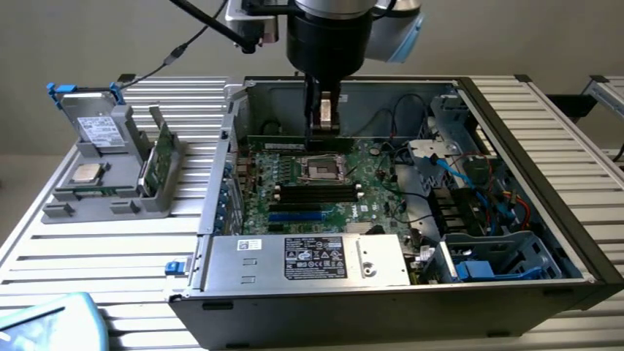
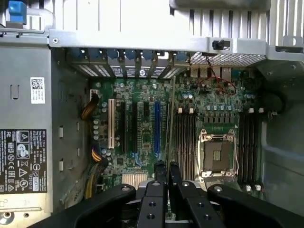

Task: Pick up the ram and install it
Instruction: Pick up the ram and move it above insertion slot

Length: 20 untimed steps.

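Exterior view: gripper [image 1: 326, 130] hangs over the open computer case [image 1: 546, 157], fingers pressed together on the ram [image 1: 288, 142]. The stick is held level and long-edge down, and most of its length runs toward 9 o'clock from the fingers.

Ram position: at 12 o'clock of the empty processor socket [image 1: 322, 168], above the motherboard [image 1: 292, 183] and not seated. The black memory slots [image 1: 317, 192] lie at 6 o'clock of the socket, with the power supply [image 1: 307, 259] further along at 6 o'clock.

Wrist view: gripper [image 2: 165, 173] pinches the ram [image 2: 170, 123], which is seen edge-on as a thin line over the board between the blue slot [image 2: 156, 127] and the socket [image 2: 217, 154].

At 9 o'clock of the case, a grey tray [image 1: 69, 212] carries a wider green card [image 1: 156, 157], a silver processor chip [image 1: 86, 173] and a drive [image 1: 98, 131].
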### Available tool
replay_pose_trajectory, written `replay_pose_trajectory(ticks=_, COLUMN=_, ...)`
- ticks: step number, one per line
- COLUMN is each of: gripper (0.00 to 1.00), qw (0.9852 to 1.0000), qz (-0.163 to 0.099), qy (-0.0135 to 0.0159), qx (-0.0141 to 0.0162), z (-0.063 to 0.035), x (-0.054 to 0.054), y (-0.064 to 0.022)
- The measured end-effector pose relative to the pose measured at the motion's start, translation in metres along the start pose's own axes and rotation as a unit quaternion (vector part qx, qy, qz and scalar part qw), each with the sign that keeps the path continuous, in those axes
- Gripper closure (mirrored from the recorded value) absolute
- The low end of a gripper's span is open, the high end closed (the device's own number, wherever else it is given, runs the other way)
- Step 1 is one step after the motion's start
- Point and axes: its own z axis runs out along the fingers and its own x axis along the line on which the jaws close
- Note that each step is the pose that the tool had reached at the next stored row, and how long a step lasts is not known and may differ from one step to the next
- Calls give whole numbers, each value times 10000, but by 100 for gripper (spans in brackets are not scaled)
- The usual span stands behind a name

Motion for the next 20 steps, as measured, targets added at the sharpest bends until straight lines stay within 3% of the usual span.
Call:
replay_pose_trajectory(ticks=7, gripper=86, qw=10000, qz=2, qy=44, qx=0, z=64, x=8, y=-317)
replay_pose_trajectory(ticks=10, gripper=86, qw=10000, qz=3, qy=55, qx=-7, z=102, x=-5, y=-412)
replay_pose_trajectory(ticks=20, gripper=86, qw=10000, qz=5, qy=64, qx=-14, z=298, x=-152, y=-449)
